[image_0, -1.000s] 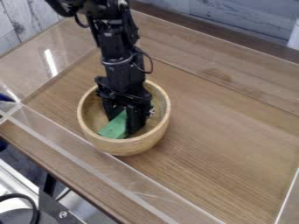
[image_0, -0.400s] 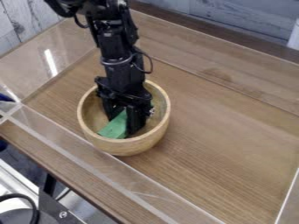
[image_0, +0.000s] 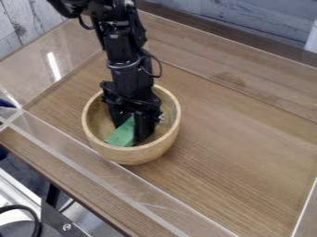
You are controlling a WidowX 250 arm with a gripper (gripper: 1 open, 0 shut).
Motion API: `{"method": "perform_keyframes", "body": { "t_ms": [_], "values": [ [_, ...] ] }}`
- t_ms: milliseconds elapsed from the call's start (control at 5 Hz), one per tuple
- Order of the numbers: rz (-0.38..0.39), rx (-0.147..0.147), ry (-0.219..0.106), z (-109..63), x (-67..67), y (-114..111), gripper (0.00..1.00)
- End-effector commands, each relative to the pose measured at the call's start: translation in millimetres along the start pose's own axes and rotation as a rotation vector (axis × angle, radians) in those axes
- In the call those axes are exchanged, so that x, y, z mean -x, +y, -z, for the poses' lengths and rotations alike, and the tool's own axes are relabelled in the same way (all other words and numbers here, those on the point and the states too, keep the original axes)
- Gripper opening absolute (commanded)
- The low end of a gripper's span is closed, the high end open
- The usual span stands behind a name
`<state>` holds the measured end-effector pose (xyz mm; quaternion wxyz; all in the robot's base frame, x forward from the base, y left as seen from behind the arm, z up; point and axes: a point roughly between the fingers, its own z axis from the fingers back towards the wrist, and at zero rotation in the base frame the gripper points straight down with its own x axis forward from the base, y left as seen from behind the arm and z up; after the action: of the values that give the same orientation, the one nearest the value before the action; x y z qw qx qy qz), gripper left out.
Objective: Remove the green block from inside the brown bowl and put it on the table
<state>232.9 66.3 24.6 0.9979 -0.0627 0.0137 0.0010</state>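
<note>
The brown bowl (image_0: 104,139) stands on the table (image_0: 235,139), left of centre near the front acrylic wall. Inside it lies the green block (image_0: 121,135), tilted against the bowl's near side with its upper end between the fingers. My black gripper (image_0: 133,120) points straight down into the bowl and is shut on the green block. The block's upper part is hidden behind the fingers.
Clear acrylic walls (image_0: 74,171) run along the table's edges, the front one close to the bowl. Bare tabletop stretches to the right of the bowl and behind it. The arm (image_0: 118,42) rises from the bowl toward the upper left.
</note>
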Motion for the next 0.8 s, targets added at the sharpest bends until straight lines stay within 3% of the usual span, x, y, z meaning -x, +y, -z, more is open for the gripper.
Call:
{"method": "perform_keyframes", "body": {
  "t_ms": [0, 600],
  "values": [
    [-0.032, -0.001, -0.006, -3.6, 0.2, 4, 0.00],
    [-0.041, 0.007, -0.015, -16.1, -1.0, 1, 0.00]
  ]
}}
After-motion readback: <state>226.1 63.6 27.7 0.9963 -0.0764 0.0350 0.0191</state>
